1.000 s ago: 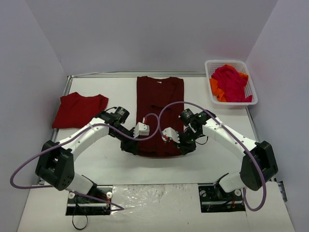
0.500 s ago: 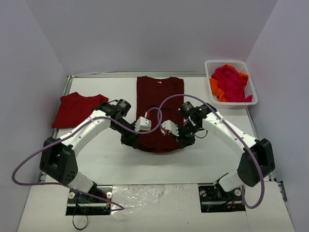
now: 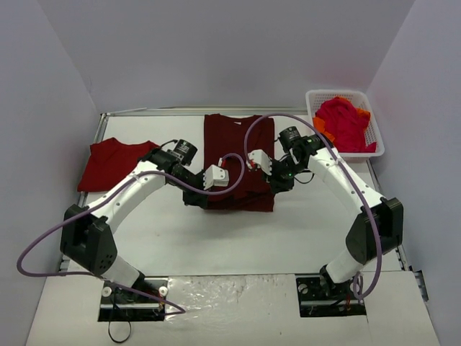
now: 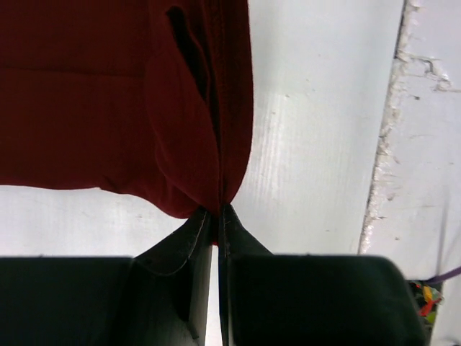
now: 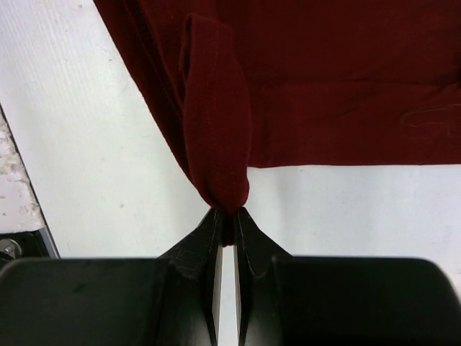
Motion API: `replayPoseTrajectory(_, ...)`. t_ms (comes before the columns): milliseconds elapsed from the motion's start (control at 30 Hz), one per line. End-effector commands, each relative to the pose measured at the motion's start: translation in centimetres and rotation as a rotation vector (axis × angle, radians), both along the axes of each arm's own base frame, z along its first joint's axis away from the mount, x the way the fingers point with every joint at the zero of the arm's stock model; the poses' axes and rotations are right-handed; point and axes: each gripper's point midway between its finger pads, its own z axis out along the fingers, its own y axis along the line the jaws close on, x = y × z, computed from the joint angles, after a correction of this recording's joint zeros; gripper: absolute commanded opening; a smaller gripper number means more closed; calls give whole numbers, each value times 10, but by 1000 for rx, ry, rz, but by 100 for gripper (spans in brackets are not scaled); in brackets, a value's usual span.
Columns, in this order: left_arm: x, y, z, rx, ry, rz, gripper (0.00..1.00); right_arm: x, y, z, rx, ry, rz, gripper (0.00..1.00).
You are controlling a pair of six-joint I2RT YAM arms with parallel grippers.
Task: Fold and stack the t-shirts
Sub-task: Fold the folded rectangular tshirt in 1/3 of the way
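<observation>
A large dark maroon t-shirt [image 3: 238, 148] lies lengthwise in the middle of the table, its near hem lifted and carried toward the collar. My left gripper [image 3: 194, 200] is shut on the hem's left corner, seen as pinched maroon cloth [image 4: 202, 173] in the left wrist view. My right gripper [image 3: 279, 184] is shut on the right corner [image 5: 216, 158]. A folded brighter red t-shirt [image 3: 117, 163] lies flat at the left. Crimson and orange t-shirts [image 3: 344, 124] are heaped in the basket.
A white lattice basket [image 3: 315, 96] stands at the back right corner. White walls close in the table on three sides. The table's metal edge [image 3: 97, 137] runs along the left. Purple cables loop over both arms above the maroon shirt.
Both grippers have moved away from the near edge toward the back, pulling the maroon shirt's near hem up and over the shirt. The shirt's visible length has shortened.
</observation>
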Motion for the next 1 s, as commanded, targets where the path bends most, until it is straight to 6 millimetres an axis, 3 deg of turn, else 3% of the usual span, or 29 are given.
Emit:
replayPoseTrajectory(0, 23, -6, 15, -14, -83, 18, 2, 8, 0, 8, -2, -5, -9, 0)
replayPoseTrajectory(533, 93, -8, 19, 31, -179, 99, 2, 52, -1, -2, -48, -17, -67, 0)
replayPoseTrajectory(967, 128, -11, 22, 41, -211, 111, 2, 97, 0, -4, -60, -46, -113, 0)
